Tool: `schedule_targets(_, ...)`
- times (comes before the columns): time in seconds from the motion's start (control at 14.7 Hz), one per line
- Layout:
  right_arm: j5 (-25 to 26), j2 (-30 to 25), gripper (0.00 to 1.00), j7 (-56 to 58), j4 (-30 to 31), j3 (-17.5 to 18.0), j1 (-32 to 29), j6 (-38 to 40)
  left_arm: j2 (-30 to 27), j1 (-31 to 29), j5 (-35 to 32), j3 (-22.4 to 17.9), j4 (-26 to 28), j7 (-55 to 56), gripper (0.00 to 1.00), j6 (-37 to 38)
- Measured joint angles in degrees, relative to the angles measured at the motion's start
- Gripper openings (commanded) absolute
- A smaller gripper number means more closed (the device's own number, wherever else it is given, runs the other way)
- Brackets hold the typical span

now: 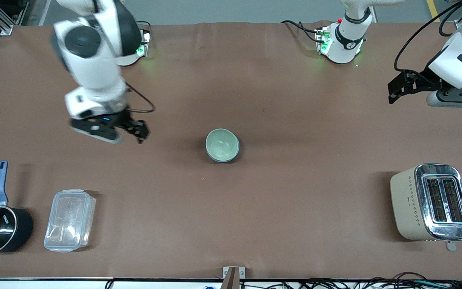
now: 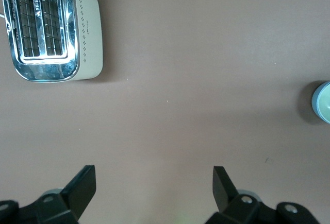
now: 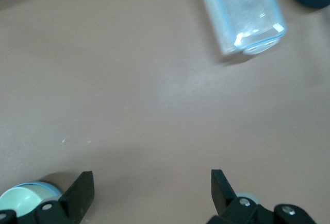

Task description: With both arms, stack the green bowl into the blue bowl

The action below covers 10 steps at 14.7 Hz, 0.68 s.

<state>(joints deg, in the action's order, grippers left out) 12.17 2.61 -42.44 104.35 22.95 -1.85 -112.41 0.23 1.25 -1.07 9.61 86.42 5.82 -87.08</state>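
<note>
The pale green bowl (image 1: 221,143) sits nested inside the blue bowl (image 1: 219,158) at the middle of the table; only the blue rim and lower wall show around it. My right gripper (image 1: 140,134) is open and empty, up over bare table beside the bowls toward the right arm's end. In the right wrist view (image 3: 152,188) the green bowl (image 3: 18,199) with its blue rim (image 3: 32,185) lies beside one finger. My left gripper (image 1: 392,93) is open and empty, held over the left arm's end of the table. Its wrist view (image 2: 154,183) shows the bowls (image 2: 324,102) at the picture's edge.
A cream and chrome toaster (image 1: 431,202) stands toward the left arm's end, near the front camera. A clear plastic lidded container (image 1: 69,220) and a black saucepan with a blue handle (image 1: 0,228) stand toward the right arm's end, near the front camera.
</note>
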Motion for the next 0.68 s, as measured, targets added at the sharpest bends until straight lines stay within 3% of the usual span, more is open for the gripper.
schedule_targets(0.27,-6.2,-4.9,1.00,19.7,-5.6,-11.8,-0.4,11.0,0.0,0.0,0.0,-0.1,0.0,0.0,1.00,0.0)
schedule_targets(0.68,-11.3,-5.3,1.00,35.7,-18.7,-22.6,-0.4,27.9,0.0,0.1,0.0,0.0,0.0,0.0,1.00,0.0)
